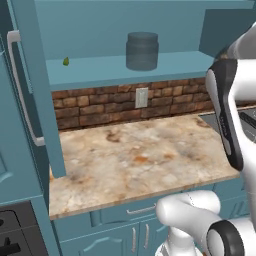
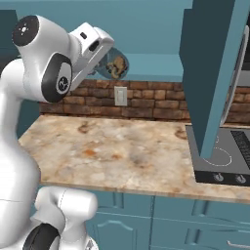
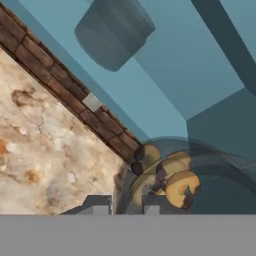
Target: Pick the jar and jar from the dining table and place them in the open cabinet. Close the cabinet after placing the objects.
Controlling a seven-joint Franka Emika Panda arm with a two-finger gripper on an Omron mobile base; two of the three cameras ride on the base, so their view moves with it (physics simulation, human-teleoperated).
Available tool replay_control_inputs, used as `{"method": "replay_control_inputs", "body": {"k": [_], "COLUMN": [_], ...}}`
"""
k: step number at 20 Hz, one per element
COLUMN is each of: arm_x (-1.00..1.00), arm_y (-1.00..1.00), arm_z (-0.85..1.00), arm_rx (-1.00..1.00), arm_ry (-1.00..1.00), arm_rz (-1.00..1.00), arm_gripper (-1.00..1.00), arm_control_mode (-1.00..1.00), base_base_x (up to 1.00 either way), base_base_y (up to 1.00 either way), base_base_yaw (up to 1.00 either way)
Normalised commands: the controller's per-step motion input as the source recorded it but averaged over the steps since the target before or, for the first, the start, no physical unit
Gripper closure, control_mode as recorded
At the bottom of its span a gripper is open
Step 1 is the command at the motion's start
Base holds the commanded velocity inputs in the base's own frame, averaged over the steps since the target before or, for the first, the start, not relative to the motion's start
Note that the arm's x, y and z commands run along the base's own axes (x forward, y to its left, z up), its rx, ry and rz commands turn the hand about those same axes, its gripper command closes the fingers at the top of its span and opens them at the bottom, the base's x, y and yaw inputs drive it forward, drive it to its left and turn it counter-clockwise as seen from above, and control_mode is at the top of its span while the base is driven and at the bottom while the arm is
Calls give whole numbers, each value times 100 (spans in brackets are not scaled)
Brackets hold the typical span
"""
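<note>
The wide smoky grey jar stands upright on the teal shelf of the open cabinet, lid on top, its axis vertical, set toward the shelf's middle; a small green speck lies well to its left near the shelf's edge. The second, smaller jar of clear glass sits in the gripper, raised above the marbled stone counter at about shelf height, in front of the brick backsplash. In the hand view this clear jar fills the lower right, with brownish, ring-shaped contents visible through the glass; how its axis is tilted I cannot tell. The fingers are drawn close together and pinch the small jar, its glass wall lying right against them. In the right base view the jar shows just past the white hand, well clear of the counter, with the cabinet's open door hanging to the right over a black cooktop.
</note>
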Motion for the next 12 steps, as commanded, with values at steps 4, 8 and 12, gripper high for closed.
{"method": "replay_control_inputs", "body": {"k": [4, 8, 12], "arm_x": [38, 43, 56], "arm_y": [-10, -9, -11], "arm_z": [0, 0, 0], "arm_rx": [0, 0, 0], "arm_ry": [-4, 1, 5], "arm_rz": [4, 0, 0], "arm_gripper": [100, 100, 100], "arm_control_mode": [-100, -100, -100], "base_base_x": [0, 0, 0], "base_base_y": [0, 0, 0], "base_base_yaw": [0, 0, 0]}}
